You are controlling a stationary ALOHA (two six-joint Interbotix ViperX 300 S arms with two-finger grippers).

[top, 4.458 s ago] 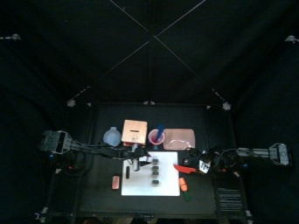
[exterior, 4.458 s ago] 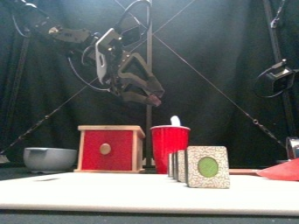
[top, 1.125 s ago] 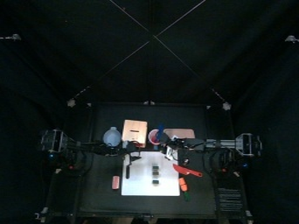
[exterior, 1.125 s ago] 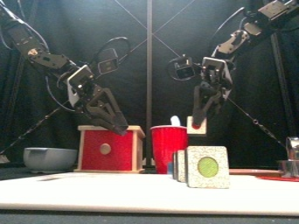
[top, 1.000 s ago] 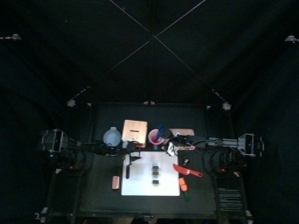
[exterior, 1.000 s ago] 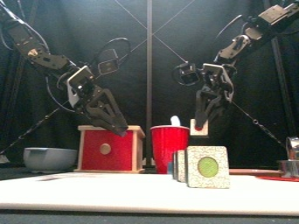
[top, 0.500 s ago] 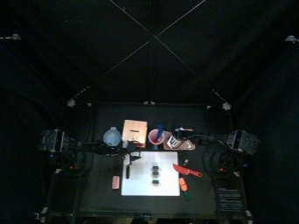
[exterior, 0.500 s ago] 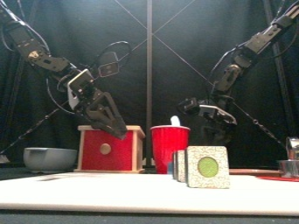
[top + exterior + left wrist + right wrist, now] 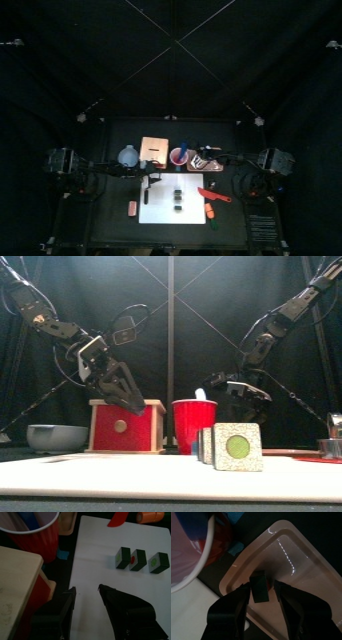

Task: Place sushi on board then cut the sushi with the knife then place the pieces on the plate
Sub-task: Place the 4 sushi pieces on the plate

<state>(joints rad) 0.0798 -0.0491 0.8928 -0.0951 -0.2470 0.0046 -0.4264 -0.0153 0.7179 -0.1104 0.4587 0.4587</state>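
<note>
Top view: one white cutting board (image 9: 160,215) lies on the black table, with dark sushi pieces (image 9: 175,197) on it and a red knife (image 9: 214,195) at its right edge. Behind stand a wooden box (image 9: 154,150), a red cup (image 9: 179,156) and a pink tray (image 9: 214,151).

Front view: black curtains hang behind both raised arms.

Left wrist view: three pieces stand in a row on the board. The left gripper (image 9: 87,589) hangs above it, parted and empty.

Right wrist view: the right gripper (image 9: 263,586) is open around a fourth sushi piece (image 9: 258,594) on the tray.
</note>
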